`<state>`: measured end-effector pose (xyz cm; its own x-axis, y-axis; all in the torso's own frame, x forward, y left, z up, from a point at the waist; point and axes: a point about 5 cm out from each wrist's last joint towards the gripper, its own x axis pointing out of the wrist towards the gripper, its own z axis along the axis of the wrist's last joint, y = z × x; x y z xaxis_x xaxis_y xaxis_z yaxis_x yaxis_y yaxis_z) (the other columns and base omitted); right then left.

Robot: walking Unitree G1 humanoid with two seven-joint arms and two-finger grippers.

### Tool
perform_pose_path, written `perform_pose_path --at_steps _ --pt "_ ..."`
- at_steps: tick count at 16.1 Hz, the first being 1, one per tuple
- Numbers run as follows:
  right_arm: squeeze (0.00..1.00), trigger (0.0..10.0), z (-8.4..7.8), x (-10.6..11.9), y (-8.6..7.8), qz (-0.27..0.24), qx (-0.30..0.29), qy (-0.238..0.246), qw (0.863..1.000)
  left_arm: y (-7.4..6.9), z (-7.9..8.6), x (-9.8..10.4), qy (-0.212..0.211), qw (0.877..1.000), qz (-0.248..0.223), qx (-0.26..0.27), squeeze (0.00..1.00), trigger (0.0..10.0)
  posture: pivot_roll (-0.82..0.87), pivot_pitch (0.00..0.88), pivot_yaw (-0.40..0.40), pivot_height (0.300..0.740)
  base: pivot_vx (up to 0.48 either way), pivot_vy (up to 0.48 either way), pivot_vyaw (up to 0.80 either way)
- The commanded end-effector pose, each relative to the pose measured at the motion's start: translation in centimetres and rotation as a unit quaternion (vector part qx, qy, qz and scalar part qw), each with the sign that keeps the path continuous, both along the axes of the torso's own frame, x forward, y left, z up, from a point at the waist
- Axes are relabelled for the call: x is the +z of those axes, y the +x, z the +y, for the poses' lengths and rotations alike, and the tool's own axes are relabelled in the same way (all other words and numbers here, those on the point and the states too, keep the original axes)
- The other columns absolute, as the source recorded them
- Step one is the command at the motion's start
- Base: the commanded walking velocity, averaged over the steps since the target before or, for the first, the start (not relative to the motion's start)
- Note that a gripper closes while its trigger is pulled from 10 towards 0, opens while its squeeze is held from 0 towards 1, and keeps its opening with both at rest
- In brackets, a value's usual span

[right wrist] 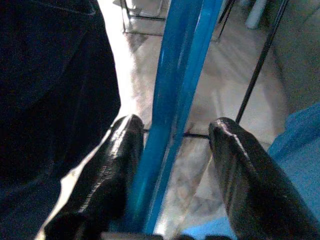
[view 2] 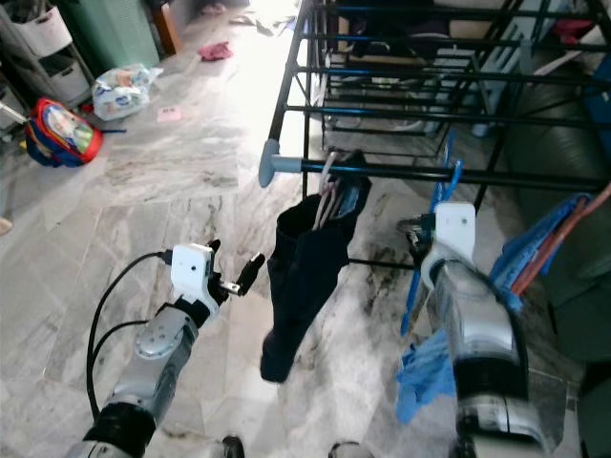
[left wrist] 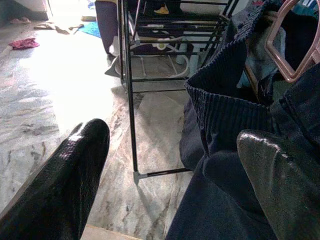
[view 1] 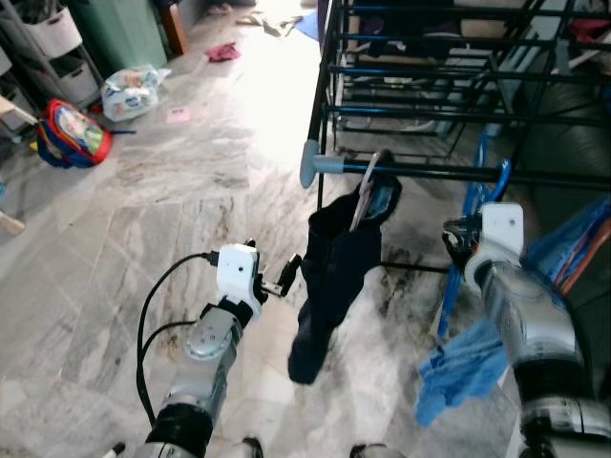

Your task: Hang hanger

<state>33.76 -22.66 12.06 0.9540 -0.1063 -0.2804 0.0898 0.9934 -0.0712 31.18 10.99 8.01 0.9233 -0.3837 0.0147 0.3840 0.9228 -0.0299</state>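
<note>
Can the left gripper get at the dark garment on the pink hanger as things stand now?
Probably yes. The left gripper is open beside the dark garment, and nothing stands between them.

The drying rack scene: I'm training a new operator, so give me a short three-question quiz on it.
1. True or false: the dark garment on the pink hanger already hangs from the drying rack.
2. Which hand has its fingers on either side of the blue hanger? A) left hand B) right hand
3. Fill in: the left hand's fingers are ____, beside the garment.

Key: 1 true; 2 B; 3 open.
</note>
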Motion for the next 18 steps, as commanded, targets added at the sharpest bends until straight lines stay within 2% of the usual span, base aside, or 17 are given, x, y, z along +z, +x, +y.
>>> perform_pose_path --at_steps 1,6,13,18 --pt "1.00 10.0 0.3 0.4 -0.3 -0.015 -0.001 -0.011 1.000 0.0 0.1 -0.2 0.009 1.000 0.003 -0.002 0.00 10.0 -0.09 0.163 0.054 0.740 0.000 0.000 0.00" --pt "1.00 10.0 0.7 0.7 -2.4 -0.052 -0.023 -0.082 0.995 0.3 -0.3 -0.1 0.008 1.000 0.002 -0.010 0.00 10.0 -0.10 0.159 0.063 0.740 0.000 0.000 0.00" --pt "1.00 10.0 2.4 0.9 -3.4 -0.091 -0.034 -0.105 0.990 0.4 -0.3 0.0 0.006 1.000 -0.003 -0.006 0.00 10.0 -0.10 0.152 0.056 0.740 0.000 0.000 0.00" --pt "1.00 10.0 3.0 0.9 -4.3 -0.107 -0.051 -0.113 0.986 0.5 -0.3 0.1 0.005 1.000 -0.006 -0.003 0.00 10.0 -0.10 0.147 0.051 0.740 0.000 0.000 0.00"
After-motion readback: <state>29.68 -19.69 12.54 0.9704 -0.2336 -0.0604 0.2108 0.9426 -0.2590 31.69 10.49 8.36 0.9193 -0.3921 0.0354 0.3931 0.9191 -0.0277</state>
